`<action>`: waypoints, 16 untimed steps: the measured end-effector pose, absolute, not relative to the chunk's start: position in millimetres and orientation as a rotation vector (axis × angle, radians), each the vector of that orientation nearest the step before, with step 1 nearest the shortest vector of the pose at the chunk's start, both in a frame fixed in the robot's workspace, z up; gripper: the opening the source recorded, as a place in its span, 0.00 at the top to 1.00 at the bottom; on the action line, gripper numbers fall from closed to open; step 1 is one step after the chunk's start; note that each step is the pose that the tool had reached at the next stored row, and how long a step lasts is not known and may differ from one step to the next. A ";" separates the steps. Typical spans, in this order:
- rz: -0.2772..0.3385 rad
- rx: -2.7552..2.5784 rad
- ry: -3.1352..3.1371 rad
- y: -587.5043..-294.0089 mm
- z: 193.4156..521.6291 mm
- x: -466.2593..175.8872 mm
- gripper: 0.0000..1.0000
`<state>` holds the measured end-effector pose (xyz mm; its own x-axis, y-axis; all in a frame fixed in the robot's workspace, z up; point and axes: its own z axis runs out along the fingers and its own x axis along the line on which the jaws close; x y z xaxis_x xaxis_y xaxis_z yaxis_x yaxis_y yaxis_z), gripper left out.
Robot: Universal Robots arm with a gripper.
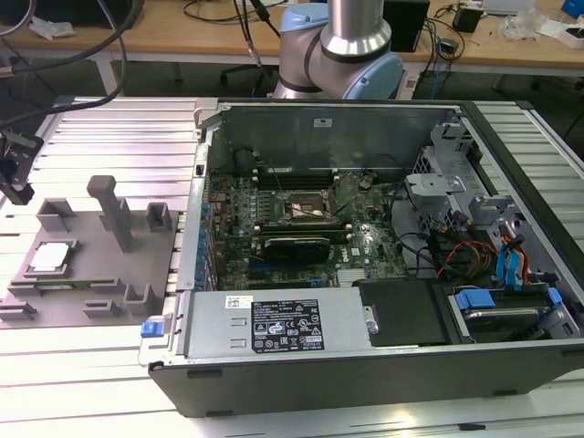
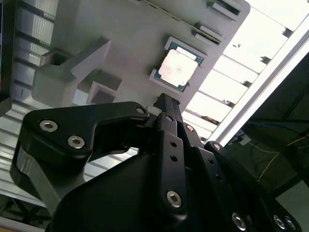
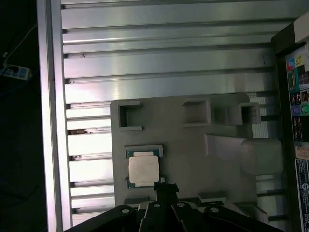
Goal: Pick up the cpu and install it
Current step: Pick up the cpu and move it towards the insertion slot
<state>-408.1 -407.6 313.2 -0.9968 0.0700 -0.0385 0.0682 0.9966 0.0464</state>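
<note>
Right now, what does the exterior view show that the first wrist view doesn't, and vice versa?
Exterior view, not the first wrist view: the motherboard with its dark socket inside the open case, and the arm's base. First wrist view, not the exterior: the case's coloured rear ports and a white power strip. Both: the cpu lying in the grey tray on the slatted table.

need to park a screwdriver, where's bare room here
In the exterior view, bare slatted table lies beyond the grey tray and in front of it, beside the computer case. Crowded: the tray's posts around the cpu, and inside the case.
</note>
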 end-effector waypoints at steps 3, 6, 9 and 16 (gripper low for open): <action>0.070 0.104 3.099 -407.6 306.4 -412.1 0.89; 0.070 0.101 3.099 -407.7 296.8 -417.1 0.89; 0.070 0.099 3.099 -407.7 290.1 -421.2 0.89; 0.070 0.087 3.100 -407.6 268.1 -430.0 0.89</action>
<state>-430.0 -407.6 268.1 -0.9976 0.0570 -0.0384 0.0552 0.9974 0.0463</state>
